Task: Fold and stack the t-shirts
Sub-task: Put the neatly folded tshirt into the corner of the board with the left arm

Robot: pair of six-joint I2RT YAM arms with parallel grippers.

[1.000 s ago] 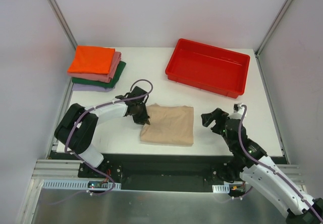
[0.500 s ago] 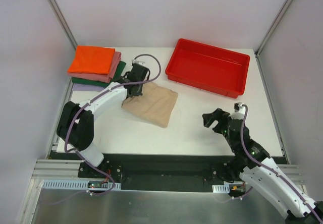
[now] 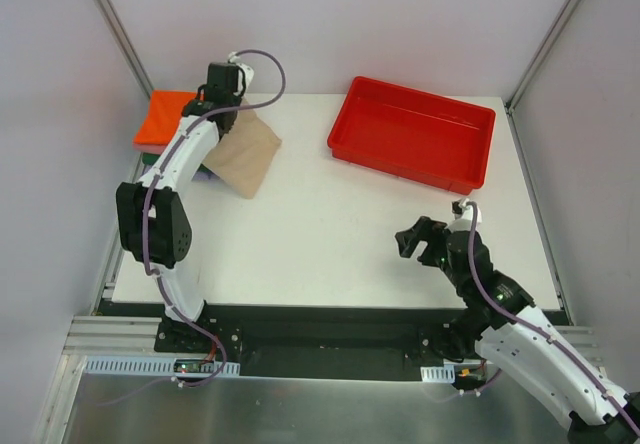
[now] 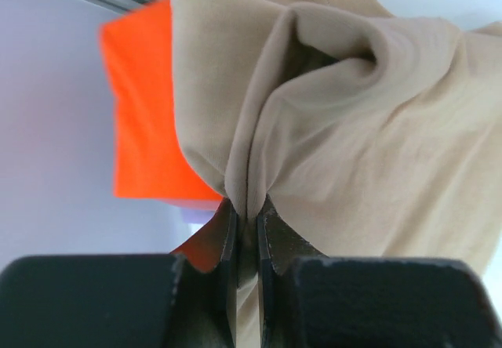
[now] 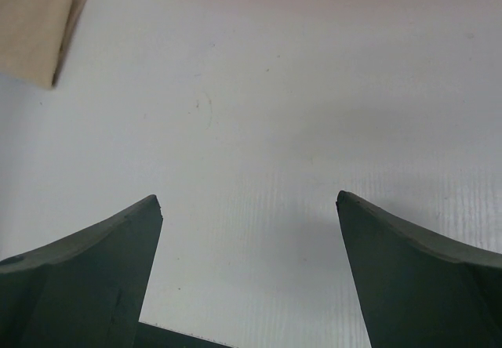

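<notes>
We see the left gripper [image 4: 248,205] clamped tight on a pinched fold of the beige shirt [image 3: 248,154], with cloth bunched between its two fingers and spreading out from them. The left arm reaches to the far left corner of the table [image 3: 330,224]. The shirt hangs from the gripper in a loose slanted sheet, just right of the pile there. We cannot tell whether its lower edge touches the table. The orange shirt [image 3: 165,119] lies on top of that pile, and the arm hides most of what lies under it. The right gripper [image 5: 249,199] hovers over bare table at the near right, well apart from the beige shirt, with its fingers spread wide and nothing between them. A red tray [image 3: 410,134] sits at the far right.
</notes>
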